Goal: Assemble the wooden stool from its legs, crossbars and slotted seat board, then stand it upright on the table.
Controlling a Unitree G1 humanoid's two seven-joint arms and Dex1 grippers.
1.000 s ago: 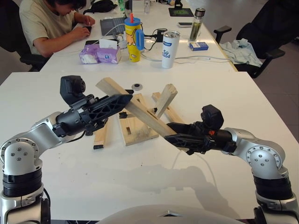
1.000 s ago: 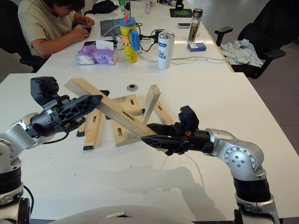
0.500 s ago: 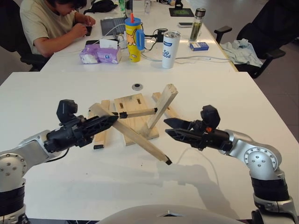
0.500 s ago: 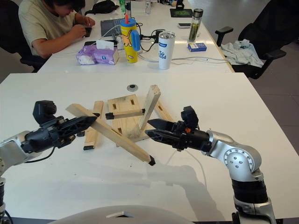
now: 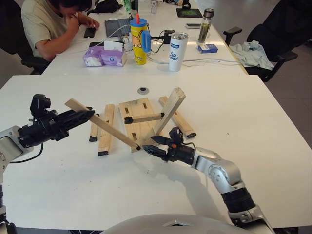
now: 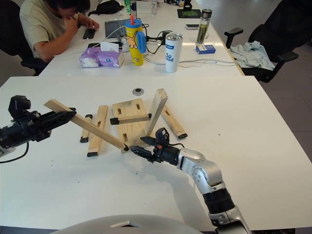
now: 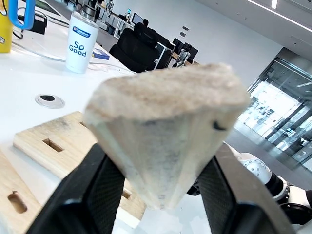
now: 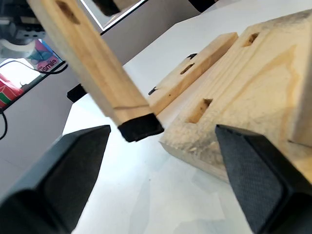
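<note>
My left gripper [image 5: 79,115] is shut on the upper end of a wooden leg [image 5: 105,126] that slants down to a black-capped foot [image 5: 138,147] just above the table. In the left wrist view the leg's end [image 7: 165,131] sits between the black fingers [image 7: 92,195]. My right gripper [image 5: 149,145] is open, its tips right beside the black foot [image 8: 139,126]. The slotted seat board [image 5: 139,127] lies flat behind them. A second leg [image 5: 170,108] stands tilted on the board, with a crossbar [image 5: 145,117] sticking out of it.
More wooden pieces [image 5: 106,127] lie flat left of the board and right of it [image 5: 179,120]. A cable grommet [image 5: 143,90] sits behind. A white tumbler [image 5: 178,51], a yellow cup [image 5: 138,41] and tissue packs [image 5: 105,57] stand on the far table. The near tabletop [image 5: 146,195] is bare.
My right gripper let go of the leg's lower end and then moved left to its black foot. The left arm drew back to the left, carrying the leg along.
</note>
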